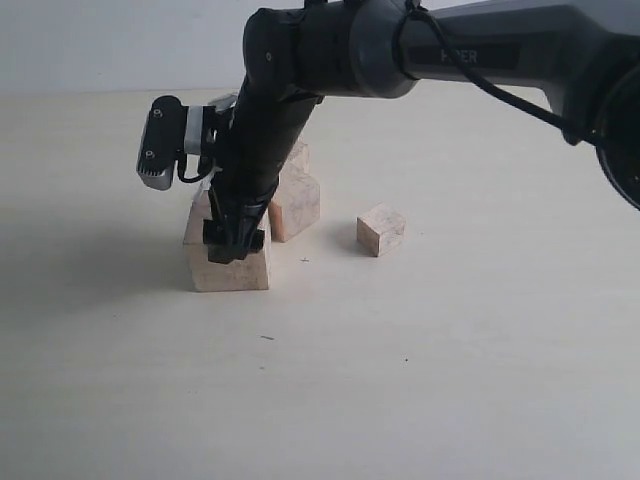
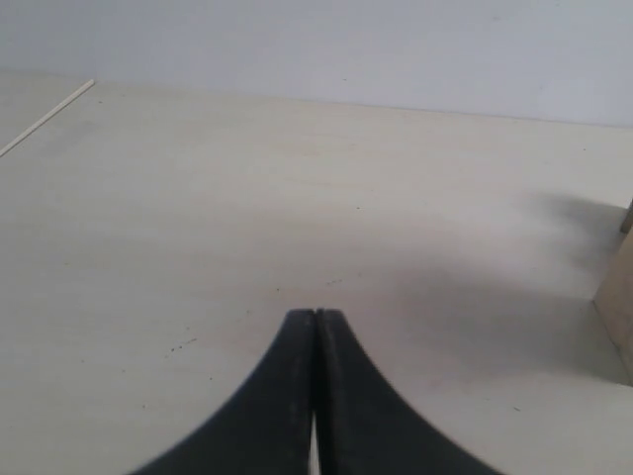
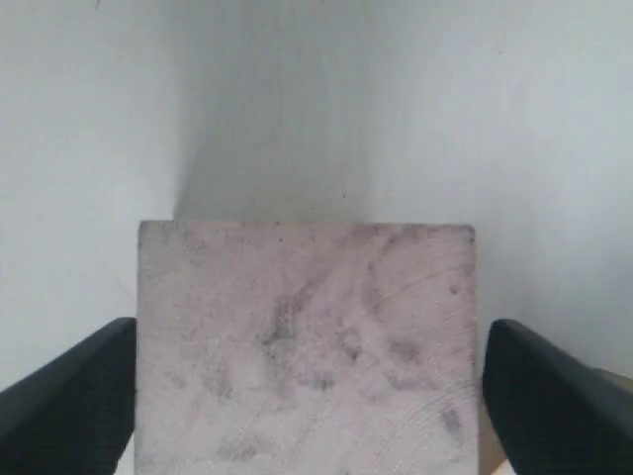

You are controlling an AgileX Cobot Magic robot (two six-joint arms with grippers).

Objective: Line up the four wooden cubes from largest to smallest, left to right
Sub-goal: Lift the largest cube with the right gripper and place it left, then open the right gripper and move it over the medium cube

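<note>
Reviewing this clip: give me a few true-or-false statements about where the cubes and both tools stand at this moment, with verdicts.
1. The right tool has a finger on either side of the largest cube. True.
2. The left tool is open. False: its fingers are pressed together with nothing between them.
3. The small cube, on the right of the exterior view, stands apart from the other cubes. True.
4. The cubes already stand in one straight row. False: the medium cube sits further back than the largest cube, and a fourth cube is partly hidden behind it.
</note>
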